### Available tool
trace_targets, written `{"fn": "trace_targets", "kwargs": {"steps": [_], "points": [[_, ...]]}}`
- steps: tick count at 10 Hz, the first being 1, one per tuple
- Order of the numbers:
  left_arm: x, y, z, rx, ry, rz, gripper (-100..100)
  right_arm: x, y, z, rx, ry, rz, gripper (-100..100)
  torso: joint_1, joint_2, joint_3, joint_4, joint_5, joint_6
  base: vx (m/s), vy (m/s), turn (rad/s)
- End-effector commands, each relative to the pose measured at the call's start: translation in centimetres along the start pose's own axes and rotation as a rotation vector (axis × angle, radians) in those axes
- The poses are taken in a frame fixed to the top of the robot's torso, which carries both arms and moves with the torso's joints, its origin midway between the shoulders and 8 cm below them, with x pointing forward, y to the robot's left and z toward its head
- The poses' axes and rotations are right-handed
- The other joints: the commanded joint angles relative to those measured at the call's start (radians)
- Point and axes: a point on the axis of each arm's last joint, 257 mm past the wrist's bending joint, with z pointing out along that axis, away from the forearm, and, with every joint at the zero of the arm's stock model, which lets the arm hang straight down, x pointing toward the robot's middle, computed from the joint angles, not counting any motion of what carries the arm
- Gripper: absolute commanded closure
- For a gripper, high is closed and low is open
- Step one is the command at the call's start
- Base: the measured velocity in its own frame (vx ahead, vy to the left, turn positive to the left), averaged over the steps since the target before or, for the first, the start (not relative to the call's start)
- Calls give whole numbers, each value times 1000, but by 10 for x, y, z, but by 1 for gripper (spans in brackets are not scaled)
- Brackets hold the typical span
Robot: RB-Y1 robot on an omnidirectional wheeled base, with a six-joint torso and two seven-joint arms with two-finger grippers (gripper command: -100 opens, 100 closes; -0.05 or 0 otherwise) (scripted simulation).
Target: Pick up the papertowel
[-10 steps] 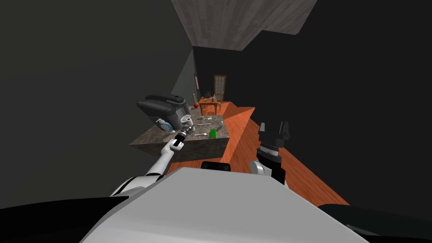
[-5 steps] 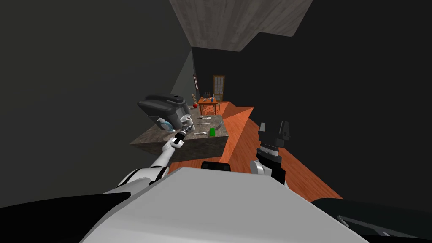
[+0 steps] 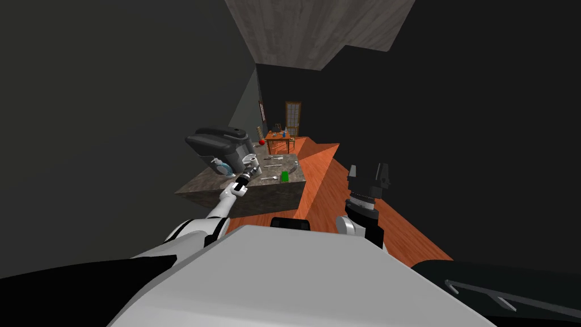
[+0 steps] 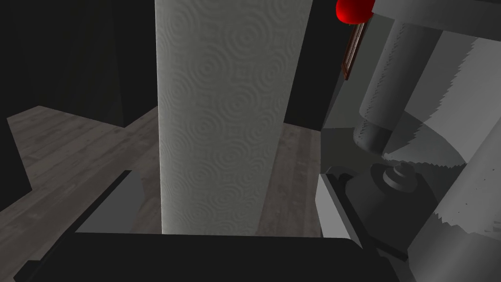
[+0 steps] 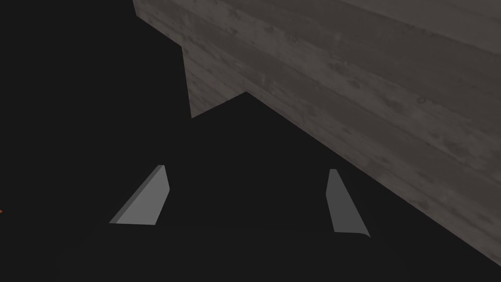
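Grey left fingers (image 4: pixel 117 201) are standing wide apart around the white papertowel (image 4: pixel 225 117), touching neither side; closing on it is what comes next, I judge. Head view is placing it on the tabletop (image 3: pixel 196 187) beside a dark appliance (image 3: pixel 218 145); right fingers (image 5: pixel 147 200) are hanging open, empty.

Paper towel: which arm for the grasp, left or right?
Left. The left gripper is at the paper towel on the counter, open fingers either side of it. The right gripper hangs open off the counter, well short.
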Motion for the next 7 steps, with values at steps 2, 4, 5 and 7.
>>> {"fn": "trace_targets", "kwargs": {"steps": [2,4,5,7], "points": [[-5,10,10,-14,-9,0,-100,0,0,0,0,0,0,0,0,-1,-1,0,0,0,-29,-10,-40],[-11,7,18,-11,-16,-4,-100,0,0,0,0,0,0,0,-1,3,2,1,0,0,-60,-8,-40],[5,15,13,-30,16,-12,-100,0,0,0,0,0,0,0,0,2,1,1,0,0,-7,4,3],[11,18,10,-37,28,-15,-100,0,0,0,0,0,0,0,0,-1,-1,0,0,0,3,1,0]]}}
